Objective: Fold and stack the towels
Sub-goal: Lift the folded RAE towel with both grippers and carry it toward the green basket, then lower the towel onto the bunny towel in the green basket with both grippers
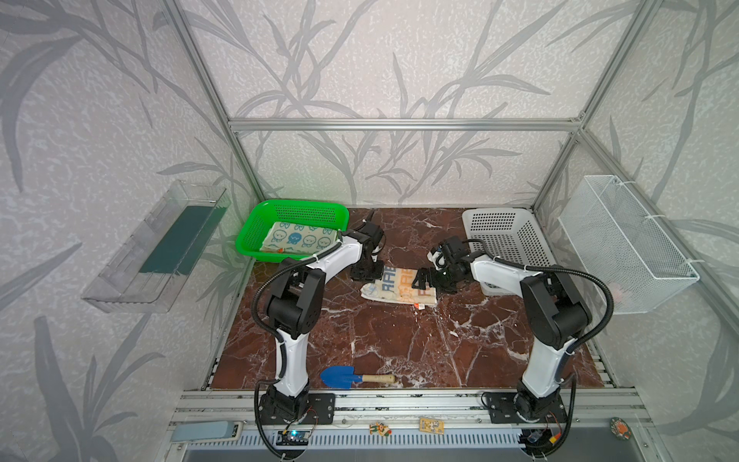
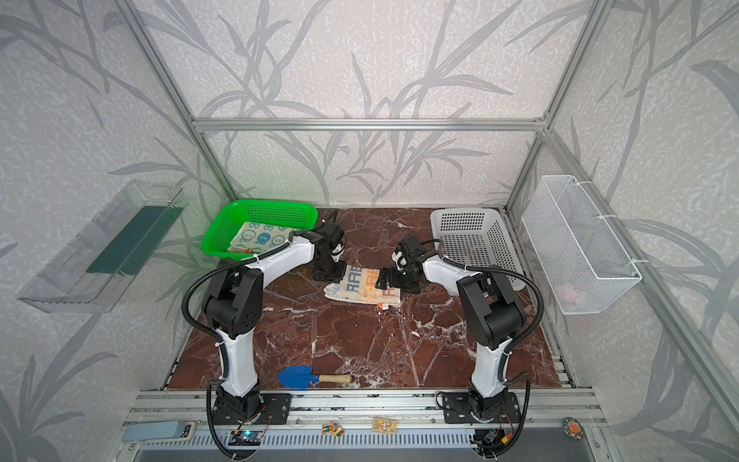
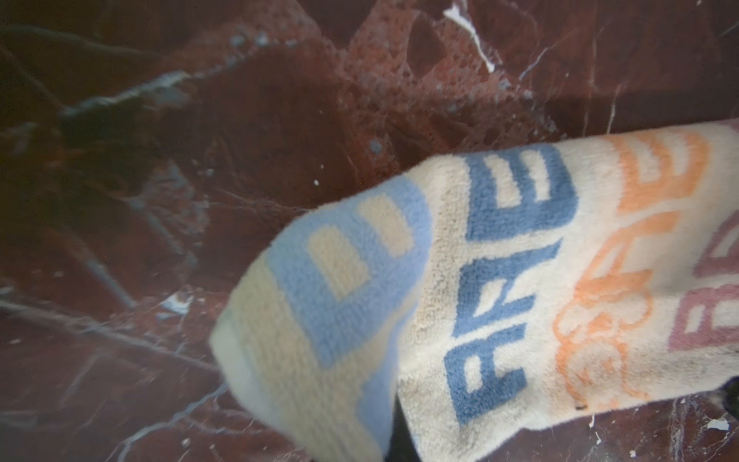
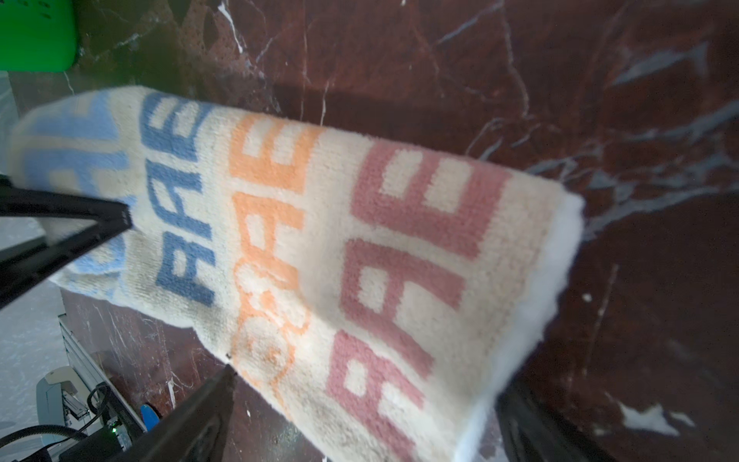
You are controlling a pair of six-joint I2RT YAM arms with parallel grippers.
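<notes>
The striped "RABBIT" towel [image 1: 394, 290] [image 2: 360, 290] lies folded in the middle of the marble table. My left gripper [image 1: 367, 276] [image 2: 328, 274] is shut on its far left corner. In the left wrist view that corner of the towel [image 3: 520, 280] curls up over the left gripper [image 3: 394, 438]. My right gripper [image 1: 426, 282] [image 2: 386, 280] stands open, with its black fingers [image 4: 192, 420] on either side of the towel's [image 4: 320, 240] right end. A blue-bunny towel [image 1: 298, 238] [image 2: 262, 236] lies folded in the green basket [image 1: 296, 205] [image 2: 264, 205].
A white perforated basket [image 1: 504, 232] stands at the back right, just behind my right arm. A blue trowel [image 1: 352, 377] with a wooden handle lies near the front edge. A wire basket [image 1: 624, 240] hangs on the right wall and a clear tray [image 1: 160, 248] on the left wall.
</notes>
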